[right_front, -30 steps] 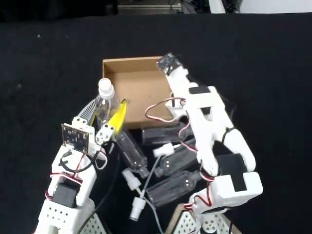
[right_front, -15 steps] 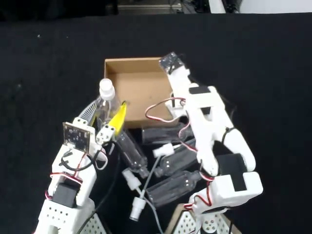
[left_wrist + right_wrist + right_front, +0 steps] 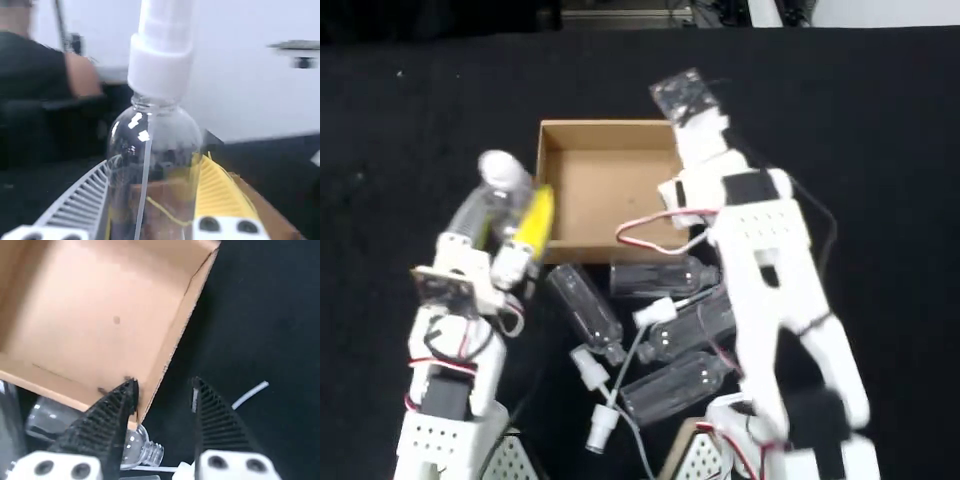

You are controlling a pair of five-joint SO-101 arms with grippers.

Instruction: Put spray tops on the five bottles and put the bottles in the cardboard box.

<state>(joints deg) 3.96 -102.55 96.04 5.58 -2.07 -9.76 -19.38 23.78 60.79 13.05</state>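
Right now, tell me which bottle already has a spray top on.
The bottle in the left gripper, beside the box: a white spray top sits on its neck. The other four lie on the table.

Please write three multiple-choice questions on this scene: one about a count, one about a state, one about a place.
1. How many bottles lie on the table? A two B four C six
2. The right gripper is: A open B shut on a bottle C shut on a spray top
3. The capped bottle is: A lying on the table B in the left gripper C in the right gripper
Answers: 1 B, four lie near the cardboard box; 2 A, its jaws stand apart at the box wall; 3 B, it clamps the bottle.
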